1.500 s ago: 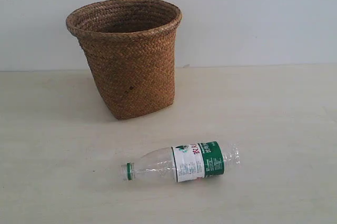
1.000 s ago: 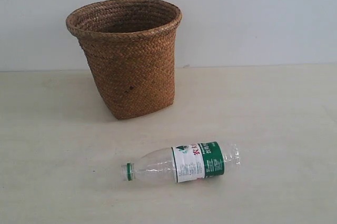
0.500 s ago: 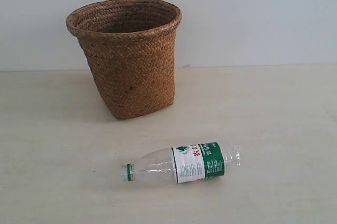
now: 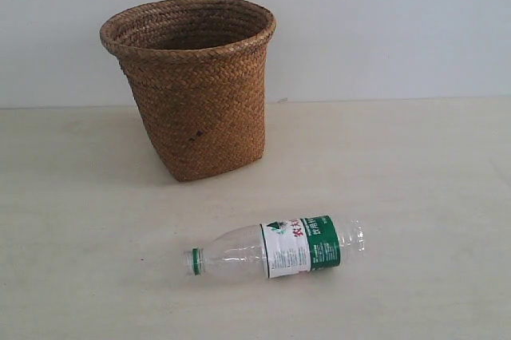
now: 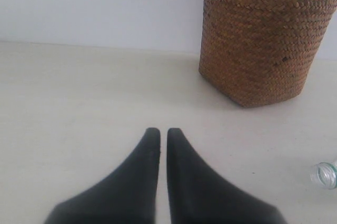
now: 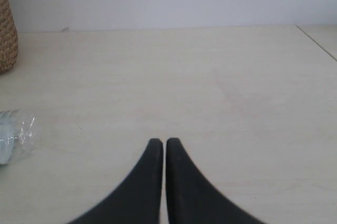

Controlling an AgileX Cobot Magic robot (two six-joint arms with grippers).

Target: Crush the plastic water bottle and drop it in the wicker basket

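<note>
A plastic water bottle (image 4: 275, 249) lies on its side on a pale table (image 4: 415, 196), its body rounded and uncrushed. In the exterior view its green-ringed neck points left and its clear base points right. A white-and-green label with red characters wraps its middle. Behind it, and apart from it, a wicker basket (image 4: 196, 92) stands upright near the plain wall (image 4: 383, 21), its rolled rim open at the top and its herringbone sides narrowing toward the base.

The left gripper (image 5: 159, 134) hovers well above bare table, its two black fingers (image 5: 142, 182) brought together with only a thin slit between them. Its wrist camera takes in the lower part of the basket ahead and the bottle's neck at the edge of the frame. The right gripper (image 6: 159, 142) is likewise closed, fingers (image 6: 184, 187) side by side above the tabletop. The bottle's clear base and a sliver of the basket show at the margin of its wrist view.
</note>
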